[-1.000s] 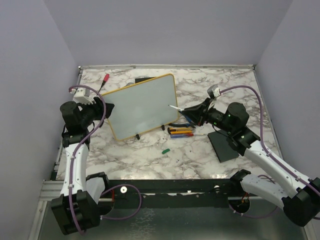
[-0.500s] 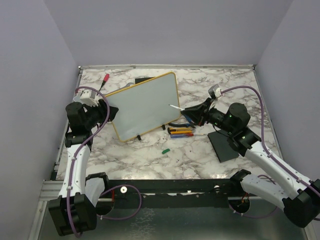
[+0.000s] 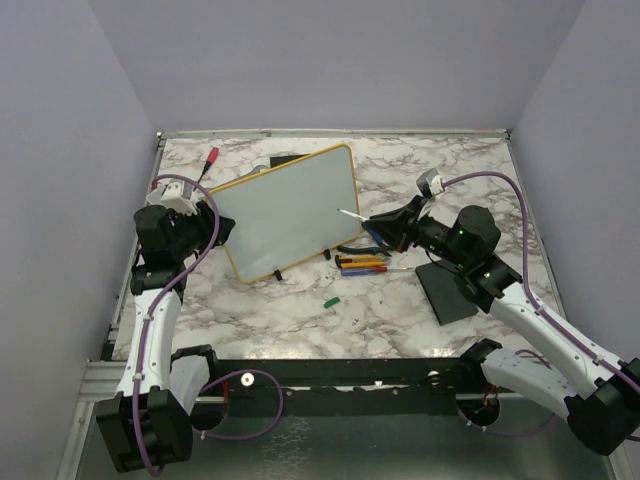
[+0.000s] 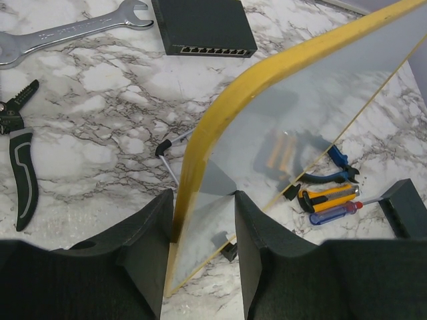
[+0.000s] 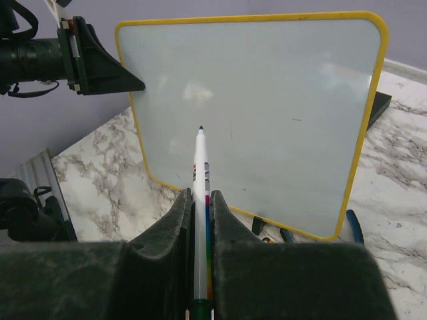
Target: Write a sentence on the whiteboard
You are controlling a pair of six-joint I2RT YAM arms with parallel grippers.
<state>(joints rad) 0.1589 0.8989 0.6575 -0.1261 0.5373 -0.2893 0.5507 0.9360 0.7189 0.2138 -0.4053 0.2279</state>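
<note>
The whiteboard (image 3: 290,210), yellow-framed, stands tilted on its small black feet at the table's middle left. Its face (image 5: 267,100) is blank, so the sentence is not yet begun. My left gripper (image 4: 203,200) straddles the board's left edge (image 4: 267,73): one finger lies against the yellow frame, the other stands off the white face with a gap, so it is open. My right gripper (image 5: 200,197) is shut on a white marker (image 5: 200,167), which points at the board with its dark tip a little short of the surface. In the top view that marker (image 3: 350,214) hovers by the board's right side.
Screwdrivers and a box cutter (image 3: 362,264) lie below the board's right corner, with a green cap (image 3: 331,300) nearer. A black pad (image 3: 448,285) sits under the right arm. Behind the board lie a wrench (image 4: 67,30), a black switch box (image 4: 200,23) and pliers (image 4: 20,153).
My left gripper has moved in onto the board's left edge and its jaws have narrowed around the frame. The right arm and marker have hardly moved.
</note>
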